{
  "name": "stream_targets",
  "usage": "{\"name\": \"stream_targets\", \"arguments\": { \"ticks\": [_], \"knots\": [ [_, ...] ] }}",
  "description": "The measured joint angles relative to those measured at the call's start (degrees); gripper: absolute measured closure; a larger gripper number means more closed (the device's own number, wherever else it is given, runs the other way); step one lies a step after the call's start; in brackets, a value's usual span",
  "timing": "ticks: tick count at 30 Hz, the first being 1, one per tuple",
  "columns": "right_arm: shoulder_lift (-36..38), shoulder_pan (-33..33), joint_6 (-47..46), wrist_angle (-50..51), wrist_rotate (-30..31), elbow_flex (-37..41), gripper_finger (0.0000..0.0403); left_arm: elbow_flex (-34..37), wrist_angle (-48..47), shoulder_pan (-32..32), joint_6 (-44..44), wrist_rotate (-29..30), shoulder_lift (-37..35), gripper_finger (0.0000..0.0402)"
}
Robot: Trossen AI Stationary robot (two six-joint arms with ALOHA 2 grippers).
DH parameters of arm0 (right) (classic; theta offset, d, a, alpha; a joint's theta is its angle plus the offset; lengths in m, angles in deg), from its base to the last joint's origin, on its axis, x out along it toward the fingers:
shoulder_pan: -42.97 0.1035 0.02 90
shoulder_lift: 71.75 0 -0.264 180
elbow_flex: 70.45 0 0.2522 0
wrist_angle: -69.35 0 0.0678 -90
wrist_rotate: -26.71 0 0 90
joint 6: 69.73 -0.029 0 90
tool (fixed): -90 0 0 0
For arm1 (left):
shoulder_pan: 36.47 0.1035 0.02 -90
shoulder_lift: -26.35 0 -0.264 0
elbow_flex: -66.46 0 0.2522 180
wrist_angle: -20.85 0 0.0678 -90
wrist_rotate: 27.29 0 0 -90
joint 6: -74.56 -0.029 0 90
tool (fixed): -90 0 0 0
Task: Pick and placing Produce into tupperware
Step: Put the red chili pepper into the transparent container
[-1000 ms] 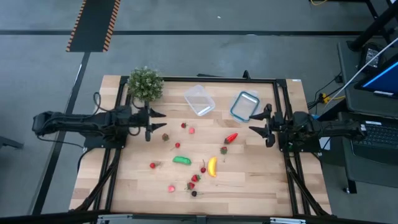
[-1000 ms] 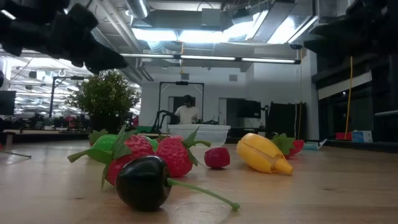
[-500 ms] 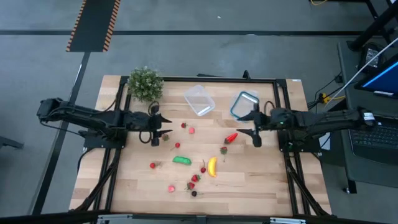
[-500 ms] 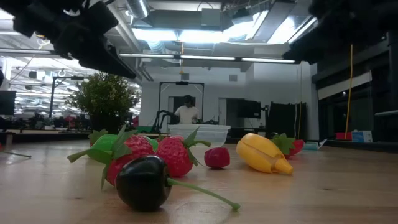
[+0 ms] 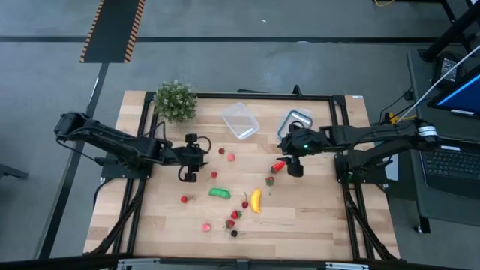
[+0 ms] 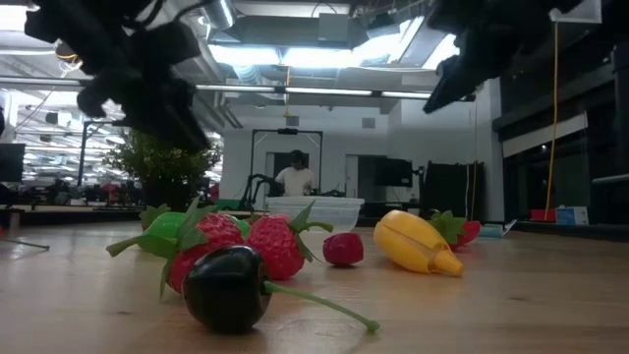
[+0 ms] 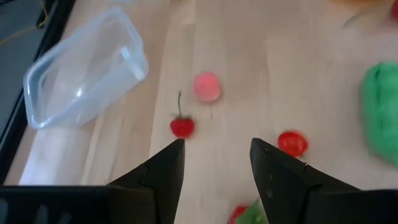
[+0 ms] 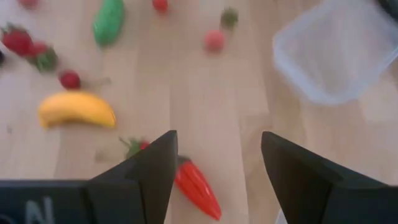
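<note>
Wooden table (image 5: 315, 217) carries scattered produce, and the red pepper (image 5: 279, 166) lies just beside the right tool (image 5: 289, 166), fingers spread, its long axis slanting toward the tupperware (image 5: 240, 120). Left tool (image 5: 196, 160) hangs released farther from the pepper, near small berries (image 7: 181, 127); whether the pepper sits squarely between the right fingers is hard to tell.

**Count of what's on your table**

You've got:
- one yellow banana (image 5: 256, 200)
- one green oblong vegetable (image 5: 219, 193)
- one red pepper (image 5: 279, 166)
- one dark berry (image 5: 234, 233)
- small red and pink berries (image 5: 222, 151): about nine, three of them clustered beside the banana, so that figure is rough
- one clear tub (image 5: 241, 120)
- one blue-rimmed container (image 5: 295, 121)
- one potted plant (image 5: 175, 101)
- two robot arms (image 5: 112, 142)
- one person (image 6: 294, 177), far back in the room in the low view
</note>
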Motion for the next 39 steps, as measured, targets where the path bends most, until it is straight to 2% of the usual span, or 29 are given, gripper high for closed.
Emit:
{"name": "stream_targets", "arguments": {
  "ticks": [6, 12, 28, 39],
  "knots": [
    [-10.09, 1.53, 0.96, 7.34, 0.01, -6.04, 0.0169, 0.00, 0.25, -0.27, 0.45, 0.54, 3.56, 0.0225],
    [-16.61, 2.86, 2.83, 12.52, -0.05, -10.42, 0.0169, 0.00, 0.40, -0.31, 2.40, 0.63, 3.95, 0.0225],
    [-27.22, 3.98, 3.20, 14.06, 0.00, -10.53, 0.0169, 0.00, 0.48, -0.49, 2.58, 0.75, 3.95, 0.0225],
    [-30.64, 3.98, 3.16, 12.30, 0.00, -10.49, 0.0169, 0.00, 0.49, -0.49, 2.58, 0.80, 3.95, 0.0225]
  ]
}}
